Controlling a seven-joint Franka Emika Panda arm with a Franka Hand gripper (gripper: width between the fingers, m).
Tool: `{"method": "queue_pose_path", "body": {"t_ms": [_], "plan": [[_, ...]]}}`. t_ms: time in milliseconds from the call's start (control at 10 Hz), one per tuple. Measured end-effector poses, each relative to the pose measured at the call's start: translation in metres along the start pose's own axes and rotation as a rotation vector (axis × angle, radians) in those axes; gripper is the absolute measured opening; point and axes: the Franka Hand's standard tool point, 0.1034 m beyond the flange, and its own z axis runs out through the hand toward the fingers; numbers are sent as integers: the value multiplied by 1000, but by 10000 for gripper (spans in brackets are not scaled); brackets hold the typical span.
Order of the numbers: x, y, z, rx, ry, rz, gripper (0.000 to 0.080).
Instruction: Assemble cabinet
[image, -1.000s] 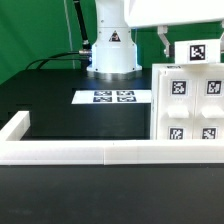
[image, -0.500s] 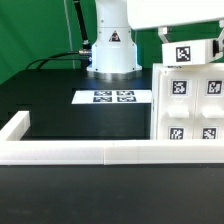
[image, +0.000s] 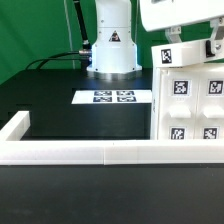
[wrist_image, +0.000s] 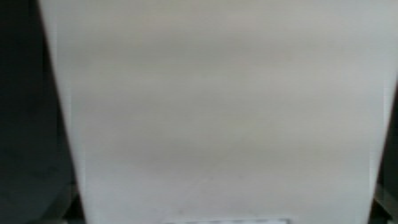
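Gripper over the cabinet, a tagged panel between its fingers

Nearest us is bare black table, then the low white rail frame; behind it more black table, with the marker board lying flat toward the robot's base. On the exterior view's right stands the cabinet, a white box, its tagged face toward us and its long axis seemingly upright. Above it hangs the gripper, jaws standing fairly wide and apparently clasping a small tagged panel lying crosswise; the wrist view shows mostly blank white. That plastic looks stiff, light and slick, I'd judge, so grip a panel squarely across its flat faces, not the edges.
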Motion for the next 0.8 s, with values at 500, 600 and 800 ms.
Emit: {"method": "queue_pose_path", "body": {"t_ms": [500,600,800], "plan": [[-2,0,1,8,-35,471,543],[-2,0,1,7,-39,562,543],[-1,0,1,6,-55,768,543]]}}
